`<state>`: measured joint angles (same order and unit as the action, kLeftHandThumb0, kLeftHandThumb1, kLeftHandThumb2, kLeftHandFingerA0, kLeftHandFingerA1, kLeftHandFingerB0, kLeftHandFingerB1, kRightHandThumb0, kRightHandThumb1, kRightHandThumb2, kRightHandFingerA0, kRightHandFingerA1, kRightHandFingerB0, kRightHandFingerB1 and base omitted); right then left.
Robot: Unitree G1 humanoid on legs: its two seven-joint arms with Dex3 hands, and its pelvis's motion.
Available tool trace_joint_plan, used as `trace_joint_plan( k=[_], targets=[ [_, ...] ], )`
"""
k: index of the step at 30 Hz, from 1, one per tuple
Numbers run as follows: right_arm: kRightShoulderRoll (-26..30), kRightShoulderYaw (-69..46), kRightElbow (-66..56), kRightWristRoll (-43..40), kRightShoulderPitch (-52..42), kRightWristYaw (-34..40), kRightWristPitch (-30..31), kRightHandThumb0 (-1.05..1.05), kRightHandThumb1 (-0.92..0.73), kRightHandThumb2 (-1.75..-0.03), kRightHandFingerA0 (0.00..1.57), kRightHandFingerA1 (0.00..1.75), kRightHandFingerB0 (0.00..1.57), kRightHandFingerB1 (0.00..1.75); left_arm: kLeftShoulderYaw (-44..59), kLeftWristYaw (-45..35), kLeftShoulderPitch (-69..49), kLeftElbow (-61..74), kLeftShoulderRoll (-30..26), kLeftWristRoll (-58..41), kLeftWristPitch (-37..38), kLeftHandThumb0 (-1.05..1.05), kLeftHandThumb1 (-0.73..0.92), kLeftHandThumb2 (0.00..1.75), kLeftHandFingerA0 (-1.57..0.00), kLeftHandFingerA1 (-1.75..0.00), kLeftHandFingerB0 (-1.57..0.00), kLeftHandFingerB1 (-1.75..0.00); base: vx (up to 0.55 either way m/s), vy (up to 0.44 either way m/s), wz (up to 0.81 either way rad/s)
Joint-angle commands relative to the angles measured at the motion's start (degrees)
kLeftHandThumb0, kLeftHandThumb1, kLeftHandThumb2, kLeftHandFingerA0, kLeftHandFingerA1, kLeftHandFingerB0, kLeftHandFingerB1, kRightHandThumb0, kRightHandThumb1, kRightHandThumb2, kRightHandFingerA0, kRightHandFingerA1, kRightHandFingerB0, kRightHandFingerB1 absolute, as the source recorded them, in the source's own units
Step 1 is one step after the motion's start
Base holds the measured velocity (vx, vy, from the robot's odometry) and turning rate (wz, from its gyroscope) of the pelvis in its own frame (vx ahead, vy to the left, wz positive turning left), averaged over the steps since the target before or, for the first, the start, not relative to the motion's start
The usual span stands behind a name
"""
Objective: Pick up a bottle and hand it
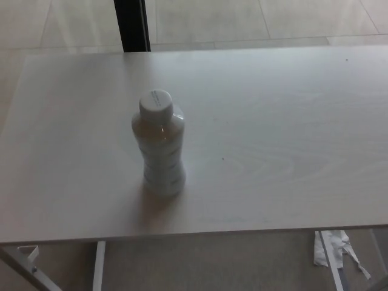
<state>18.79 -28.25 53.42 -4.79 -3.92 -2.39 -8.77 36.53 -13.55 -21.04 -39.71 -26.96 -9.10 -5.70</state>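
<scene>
A pale, translucent plastic bottle (160,145) with a white screw cap stands upright on the light wooden table (273,151), left of the middle and a short way back from the front edge. Neither of my hands shows in the head view, and no arm reaches into the picture.
The table's front edge runs across the bottom of the picture, with white metal legs (97,267) below it. A crumpled white thing (332,248) lies on the floor at the lower right. A dark post (132,24) stands behind the table's far edge.
</scene>
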Motion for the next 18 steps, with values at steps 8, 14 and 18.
trace_joint_plan(
  k=[8, 14, 18],
  targets=[
    [2.67, -9.97, 0.93, -9.26, 1.99, -2.63, -7.12, -1.05, -0.40, -0.90, 0.38, 1.75, 0.20, 1.47, 8.29, 7.98, 2.13, 32.56, -3.85, -1.51, -6.68, -0.73, 0.57, 0.57, -0.31, -0.84, -0.34, -0.54, 0.00, 0.000, 0.00],
    [2.91, -10.63, 1.35, -9.82, 2.54, -3.32, -6.56, -1.05, -0.38, -0.95, 0.56, 1.71, 0.22, 1.37, 5.59, 8.93, 11.42, 42.89, -5.53, -1.75, -10.68, -0.88, 0.54, 0.57, -0.42, -0.92, -0.40, -0.68, 0.00, 0.000, 0.00],
    [2.99, -10.60, 2.15, -9.56, 2.79, -3.47, -7.28, -1.05, -0.34, -1.01, 0.63, 1.63, 0.34, 1.31, -2.77, 3.88, 18.67, 47.48, -6.94, -2.28, -13.61, -0.79, 0.50, 0.56, -0.50, -0.69, -0.42, -0.48, 0.00, 0.000, 0.00]
  ],
)
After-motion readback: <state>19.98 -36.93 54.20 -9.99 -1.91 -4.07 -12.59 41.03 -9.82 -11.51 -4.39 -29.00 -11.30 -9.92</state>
